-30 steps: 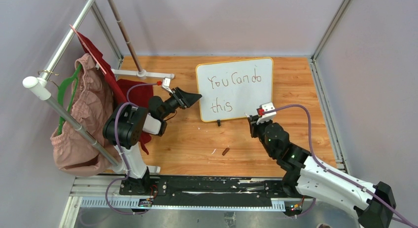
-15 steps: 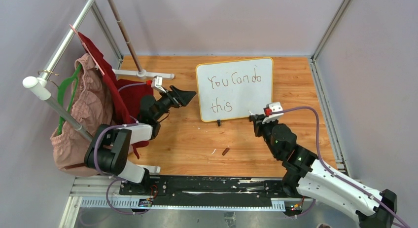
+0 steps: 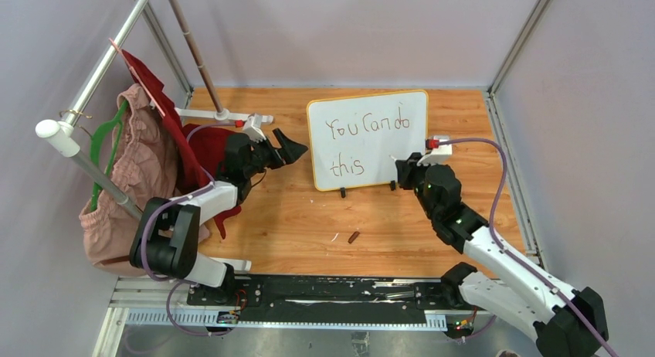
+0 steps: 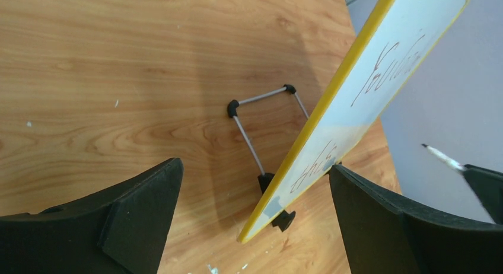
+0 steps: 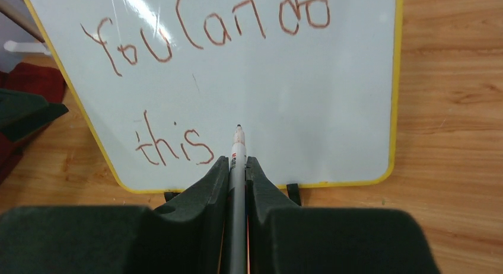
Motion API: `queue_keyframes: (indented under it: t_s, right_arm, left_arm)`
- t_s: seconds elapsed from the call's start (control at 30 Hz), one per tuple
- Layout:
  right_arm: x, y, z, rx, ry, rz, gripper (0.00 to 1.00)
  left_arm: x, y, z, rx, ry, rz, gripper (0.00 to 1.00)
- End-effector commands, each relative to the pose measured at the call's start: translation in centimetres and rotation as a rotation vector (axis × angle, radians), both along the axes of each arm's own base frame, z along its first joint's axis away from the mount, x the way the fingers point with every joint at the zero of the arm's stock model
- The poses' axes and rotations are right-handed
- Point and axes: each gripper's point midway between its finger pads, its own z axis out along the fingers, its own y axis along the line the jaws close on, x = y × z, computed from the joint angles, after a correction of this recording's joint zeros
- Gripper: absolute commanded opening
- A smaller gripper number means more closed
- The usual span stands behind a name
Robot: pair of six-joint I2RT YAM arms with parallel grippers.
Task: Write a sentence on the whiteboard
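Far centre: whiteboard [image 3: 368, 139] stands propped; sentence [image 3: 366, 127] lacks its full stop. Clamped in right gripper [image 5: 237, 162], marker [image 5: 238, 145] tip sits just right of "this": dab lightly, or it may tip. Empty left gripper [image 3: 287, 144] spread wide, left of whiteboard.

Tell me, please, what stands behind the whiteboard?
Behind the whiteboard, the left wrist view shows a thin wire prop with black corner caps resting on the wooden table. Its far leg disappears behind the board, and the board's back face is not visible.
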Motion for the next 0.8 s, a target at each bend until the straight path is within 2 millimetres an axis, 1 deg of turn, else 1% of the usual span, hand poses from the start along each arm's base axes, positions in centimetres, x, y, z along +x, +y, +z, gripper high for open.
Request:
queue_keyframes:
  t_s: [0.0,0.07,0.27,0.33,0.5,0.63,0.77]
  right_arm:
    - [0.3,1.4,-1.2,0.083,-0.043,0.062,0.0]
    - [0.3,1.6,-2.0,0.058,-0.032,0.075,0.0]
    - [0.0,1.4,-4.1,-0.027,-0.017,0.07,0.0]
    - [-0.1,1.4,-4.5,-0.046,-0.018,0.068,0.0]
    - [-0.1,2.1,-5.3,-0.111,-0.018,0.074,0.0]
    - [0.1,2.8,-5.6,-0.144,-0.02,0.076,0.0]
    - [0.3,3.4,-6.1,-0.187,-0.012,0.083,0.0]
  left_arm:
    - [-0.2,-0.3,0.5,-0.017,0.014,-0.032,1.0]
    - [-0.3,-0.4,0.5,-0.02,0.014,-0.039,1.0]
    - [-0.4,-1.0,-0.5,-0.039,0.059,-0.07,0.98]
    - [-0.4,-1.2,-0.5,-0.046,0.064,-0.083,0.97]
    - [-0.4,-1.6,-0.4,-0.06,0.07,-0.107,0.94]
    - [-0.7,-2.1,-0.4,-0.074,0.072,-0.129,0.9]
    - [-0.8,-2.5,-0.3,-0.076,0.069,-0.144,0.89]
